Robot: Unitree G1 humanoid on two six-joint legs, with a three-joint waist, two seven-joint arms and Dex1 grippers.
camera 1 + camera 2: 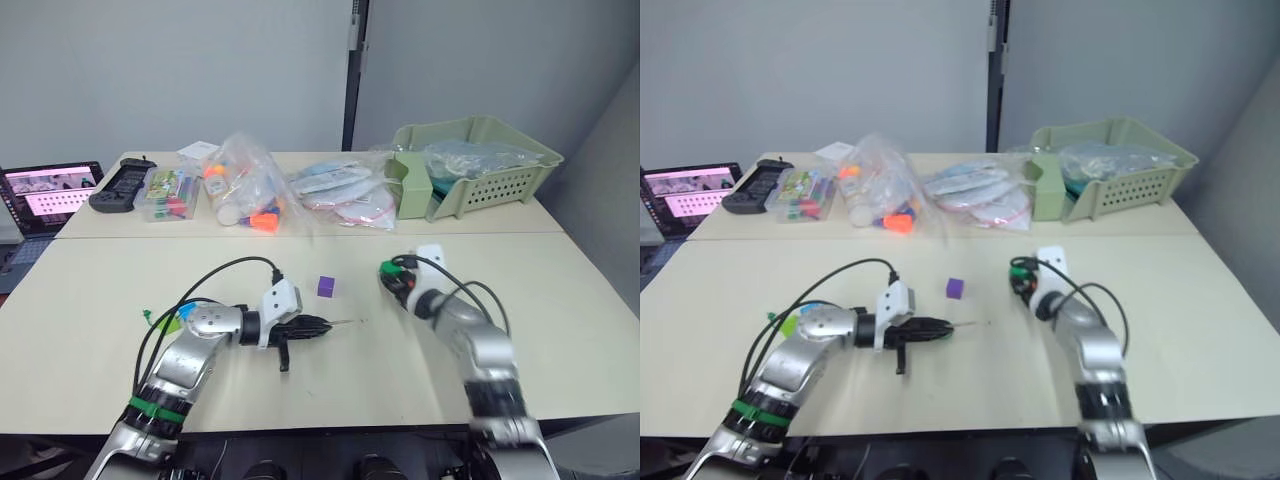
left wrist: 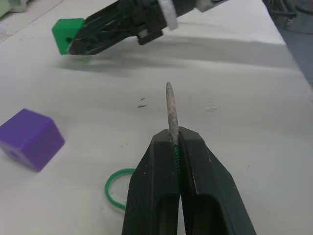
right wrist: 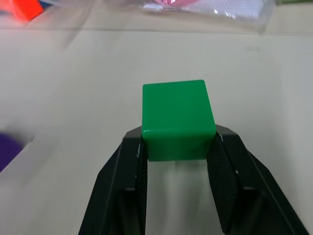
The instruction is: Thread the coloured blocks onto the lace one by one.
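Green plastic sits clamped in the right gripper (image 3: 177, 147): a green block (image 3: 177, 120) pinched between its black jaws, its hole visible on one face in the left wrist view; the left gripper (image 2: 175, 147) has its jaws closed tight on the lace (image 2: 174, 155) just behind the stiff grey tip (image 2: 170, 110), which juts forward over the pale surface (image 1: 560, 300); the step in hand looks like bringing block and tip together for a threading, not yet made, since the two are still apart; the next move calls for lining the hole up with the tip's axis and sliding one onto the other without bending the needle; the left forearm lies low across the surface, pointing toward the robot's right, while the right arm reaches forward with its wrist turned inward; a purple block (image 1: 325, 286) rests loose between them, and a green loop of lace trails beside the left jaws
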